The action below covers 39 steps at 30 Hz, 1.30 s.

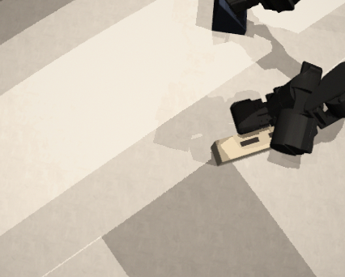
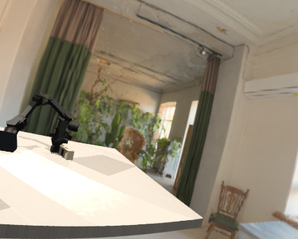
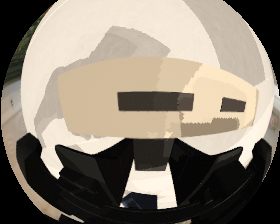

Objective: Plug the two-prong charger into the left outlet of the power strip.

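Observation:
The beige power strip [image 1: 232, 153] [image 2: 68, 154] [image 3: 90, 100] lies on the table. Two dark recessed outlets show in its top in the wrist view, a wide one [image 3: 155, 101] near the middle and a smaller one [image 3: 233, 104] toward the right end. My gripper [image 3: 151, 137] is shut on the charger [image 3: 152, 155], a dark block between the two black fingers. The charger's far end shows at the strip's near long edge in the wrist view, beside the wide outlet and not over it. Its prongs are hidden, and I cannot tell its height above the table. The arm covers part of the strip in the top view.
The arm's dark blue base [image 1: 228, 18] [image 2: 8, 140] stands at the top of the top view and at the left of the exterior view. The pale table [image 2: 105, 206] carries broad light and shadow patches. Its front edge shows in the exterior view.

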Tool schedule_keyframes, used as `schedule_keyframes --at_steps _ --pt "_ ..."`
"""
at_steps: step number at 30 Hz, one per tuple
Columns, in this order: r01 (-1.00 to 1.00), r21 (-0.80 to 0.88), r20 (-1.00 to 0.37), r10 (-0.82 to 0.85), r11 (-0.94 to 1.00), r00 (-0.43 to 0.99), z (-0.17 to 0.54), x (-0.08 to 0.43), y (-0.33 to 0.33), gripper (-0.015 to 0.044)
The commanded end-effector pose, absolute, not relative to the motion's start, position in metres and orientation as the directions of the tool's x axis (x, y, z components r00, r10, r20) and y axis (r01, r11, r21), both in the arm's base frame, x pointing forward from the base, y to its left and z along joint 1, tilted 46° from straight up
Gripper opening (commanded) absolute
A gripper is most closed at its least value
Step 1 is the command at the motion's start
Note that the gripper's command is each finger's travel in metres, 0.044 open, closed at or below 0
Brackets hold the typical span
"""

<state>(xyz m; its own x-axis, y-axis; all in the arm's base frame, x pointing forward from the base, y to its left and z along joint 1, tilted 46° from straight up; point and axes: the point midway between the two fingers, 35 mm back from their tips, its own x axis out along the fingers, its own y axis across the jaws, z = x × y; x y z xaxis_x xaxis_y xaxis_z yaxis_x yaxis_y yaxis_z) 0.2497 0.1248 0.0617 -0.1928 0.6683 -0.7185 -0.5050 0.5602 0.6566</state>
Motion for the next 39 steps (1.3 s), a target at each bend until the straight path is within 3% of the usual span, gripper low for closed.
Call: schedule_keyframes --at_steps 1,39 --pt "-0.529 0.649 -0.714 0.679 0.547 -0.174 0.0646 0.2578 0.1312 0.0000" --pt "-0.529 0.649 -0.714 0.678 0.547 -0.175 0.0647 0.2543 0.1280 0.0000"
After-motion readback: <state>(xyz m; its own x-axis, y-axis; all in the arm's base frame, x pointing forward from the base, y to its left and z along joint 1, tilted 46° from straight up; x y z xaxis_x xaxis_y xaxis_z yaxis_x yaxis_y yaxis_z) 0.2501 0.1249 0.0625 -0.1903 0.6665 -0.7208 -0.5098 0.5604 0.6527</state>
